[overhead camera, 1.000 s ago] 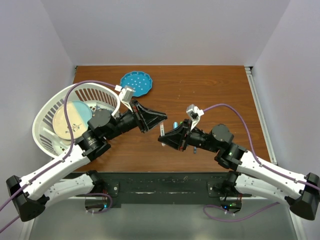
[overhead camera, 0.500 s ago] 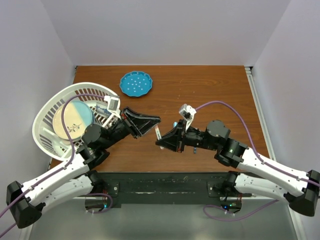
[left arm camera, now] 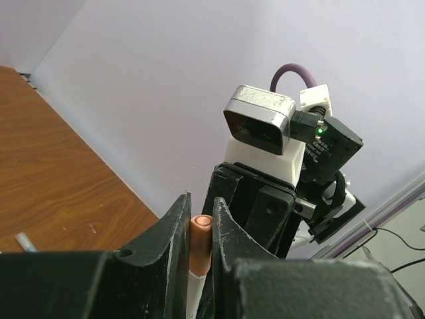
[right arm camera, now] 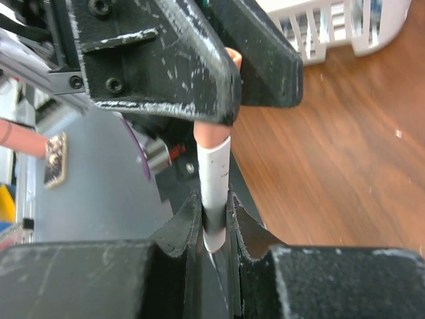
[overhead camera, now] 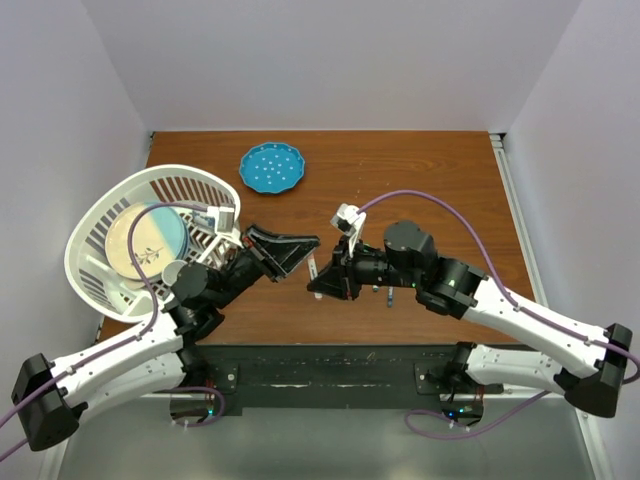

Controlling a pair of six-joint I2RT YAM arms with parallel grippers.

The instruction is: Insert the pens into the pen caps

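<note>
Capping is under way above the brown wooden table's [overhead camera: 450, 180] six-o'clock side: the left gripper [left arm camera: 201, 211] clenches a stubby salmon-pink plastic cap [right arm camera: 211, 136], the right gripper [right arm camera: 214, 201] grasps a slim white marker pen [right arm camera: 214, 169] already entering it, and a straight push home seems due next.

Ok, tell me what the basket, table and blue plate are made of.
Basket: likely moulded plastic; white, slotted walls, slight sheen. Table: wood or wood-look laminate; brown grain shows. Blue plate: probably plastic, possibly ceramic; smooth blue with pale dots.
</note>
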